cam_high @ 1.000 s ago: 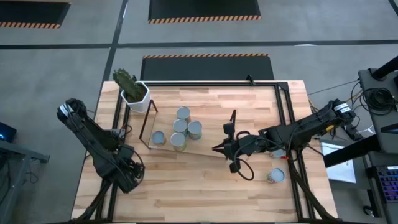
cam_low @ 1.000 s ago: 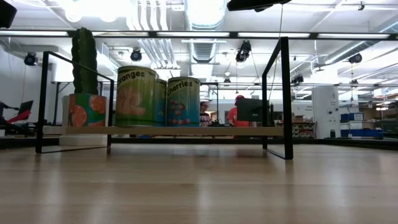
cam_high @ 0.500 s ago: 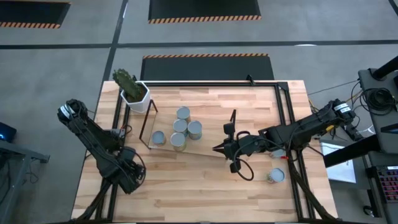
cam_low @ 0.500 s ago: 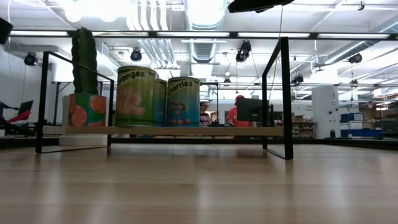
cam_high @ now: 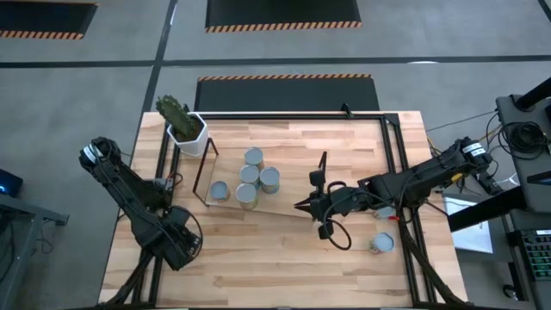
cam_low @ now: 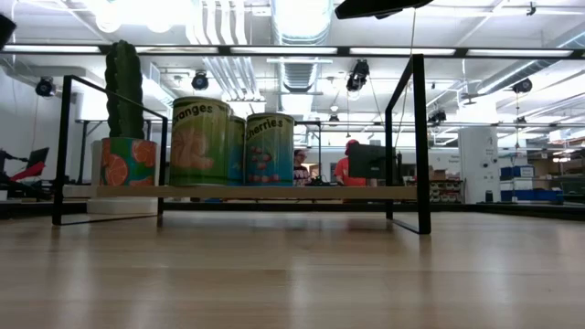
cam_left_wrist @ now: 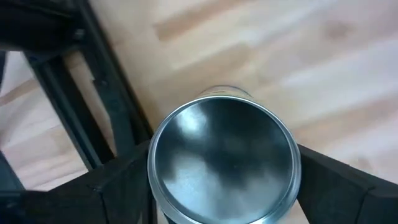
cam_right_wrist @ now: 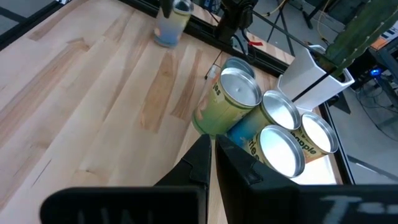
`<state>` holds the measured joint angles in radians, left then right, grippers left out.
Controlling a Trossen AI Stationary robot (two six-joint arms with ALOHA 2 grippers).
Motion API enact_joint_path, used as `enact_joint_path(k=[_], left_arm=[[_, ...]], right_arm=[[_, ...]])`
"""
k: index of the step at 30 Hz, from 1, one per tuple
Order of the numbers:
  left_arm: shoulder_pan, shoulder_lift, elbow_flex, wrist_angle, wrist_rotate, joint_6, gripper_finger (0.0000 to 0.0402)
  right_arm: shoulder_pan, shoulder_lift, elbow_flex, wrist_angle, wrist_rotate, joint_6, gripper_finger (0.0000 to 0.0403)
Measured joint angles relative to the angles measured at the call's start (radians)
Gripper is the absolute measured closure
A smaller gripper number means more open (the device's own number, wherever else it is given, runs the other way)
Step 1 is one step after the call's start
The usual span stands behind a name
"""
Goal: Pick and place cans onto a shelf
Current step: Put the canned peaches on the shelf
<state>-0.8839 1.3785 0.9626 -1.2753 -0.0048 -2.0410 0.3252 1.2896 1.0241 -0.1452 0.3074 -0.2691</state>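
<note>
The shelf (cam_high: 284, 202) is a light-wood board with black wire end frames; it lies mid-table. Several silver-topped cans (cam_high: 250, 176) stand on its left half, also seen in the low view (cam_low: 201, 142) and the right wrist view (cam_right_wrist: 277, 149). My left gripper (cam_high: 176, 241) is at the table's near left, shut on one more can (cam_left_wrist: 221, 162), which the gripper hides in the high view. My right gripper (cam_high: 301, 207) is shut and empty above the shelf's near right corner. Another can (cam_high: 381, 244) stands on the table at the near right. My left gripper pinches the can between its two fingers, one on each side of the wall just below the top rim (cam_left_wrist: 155, 186). The fingers come from above, pointing down. The can stays upright, shiny top up; in the right wrist view (cam_right_wrist: 169, 28) it sits just at table level, and I cannot tell whether it is lifted.
A white hexagonal pot with a cactus (cam_high: 185, 127) stands at the far left, beside the shelf's left frame (cam_high: 205, 172). Black rails (cam_high: 400, 172) run along the table's left and right edges. People show in the room behind the shelf (cam_low: 347, 160).
</note>
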Motion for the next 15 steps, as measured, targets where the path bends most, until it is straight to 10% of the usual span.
enact_joint_path(k=[15], left_arm=[[0.096, 0.216, 0.610, 0.070, -0.221, 0.686, 0.0089]], right_arm=[[0.000, -0.029, 0.000, -0.065, 0.008, 0.005, 0.0390]])
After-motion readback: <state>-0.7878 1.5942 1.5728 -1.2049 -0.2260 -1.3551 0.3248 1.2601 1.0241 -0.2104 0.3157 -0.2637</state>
